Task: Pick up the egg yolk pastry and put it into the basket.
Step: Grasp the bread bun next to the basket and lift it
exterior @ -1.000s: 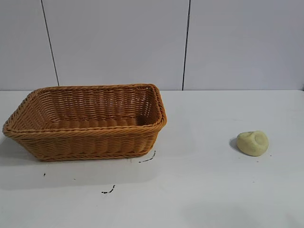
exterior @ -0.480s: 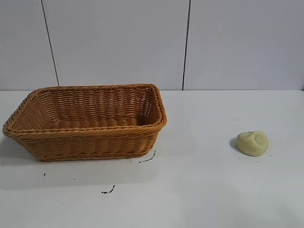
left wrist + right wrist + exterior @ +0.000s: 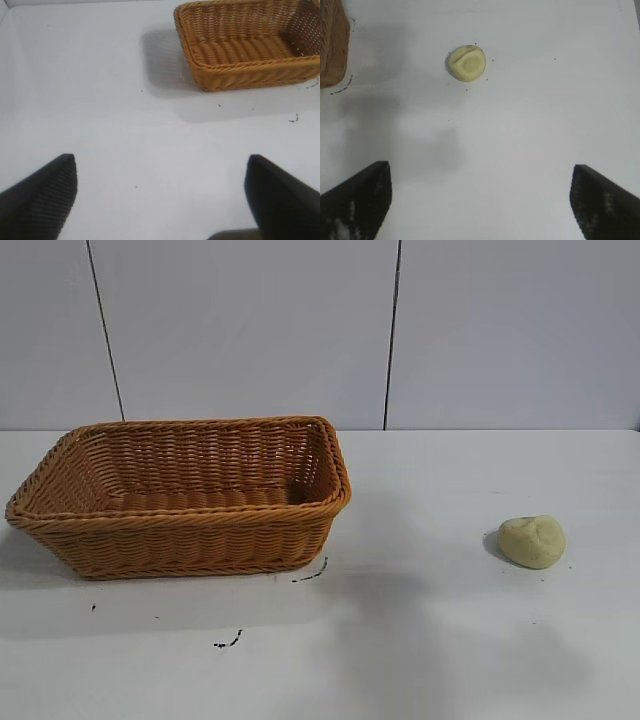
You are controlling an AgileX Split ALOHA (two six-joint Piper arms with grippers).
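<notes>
Egg yolk pastry (image 3: pixel 532 541) resting alone on the white bench (image 3: pixel 440 640), well apart from the empty wicker basket (image 3: pixel 180 525) toward the exterior view's left. Right pincer (image 3: pixel 480 200) spread wide and holding nothing, above bare bench, pastry ahead and not touched. Left pincer (image 3: pixel 160 195) likewise spread wide, empty, well short of the basket.
</notes>
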